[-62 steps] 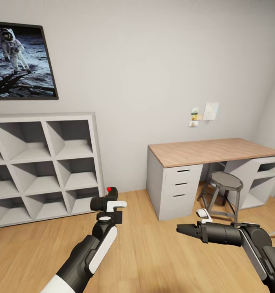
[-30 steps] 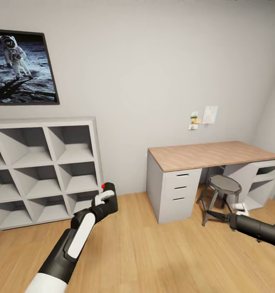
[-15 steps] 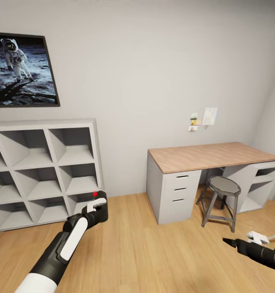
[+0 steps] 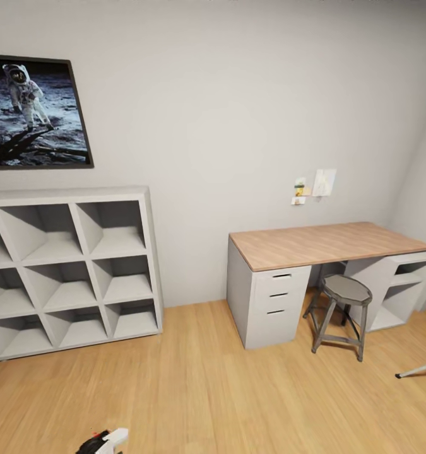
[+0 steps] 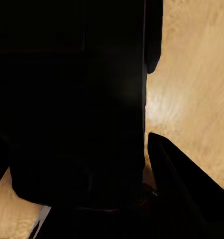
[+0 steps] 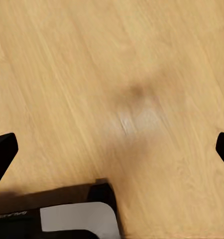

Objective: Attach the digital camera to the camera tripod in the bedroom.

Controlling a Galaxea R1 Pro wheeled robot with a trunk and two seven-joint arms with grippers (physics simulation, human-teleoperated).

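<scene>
In the left wrist view the black digital camera (image 5: 72, 99) sits between the fingers of my left gripper (image 5: 74, 144), which is shut on it. At the bottom edge of the head view, a white piece of the left gripper (image 4: 113, 437) and a red speck of the camera (image 4: 101, 435) peek in. My right gripper (image 6: 112, 149) hangs open over bare wood floor, fingertips far apart. A thin silver-white leg with a black foot, apparently of the camera tripod (image 4: 420, 369), enters at the right edge; the rest of it is out of view.
A grey cube shelf (image 4: 74, 265) stands against the left wall under a moon poster (image 4: 36, 113). A wood-topped white desk (image 4: 320, 243) with drawers is at the right, with a grey octagonal stool (image 4: 344, 290) in front. Light wood floor (image 4: 225, 391) spreads between.
Both arms have dropped low: the left gripper with the camera sank to the bottom edge of the head view, and the right arm left that view. A tripod leg at the right is no longer partly hidden by the right arm.
</scene>
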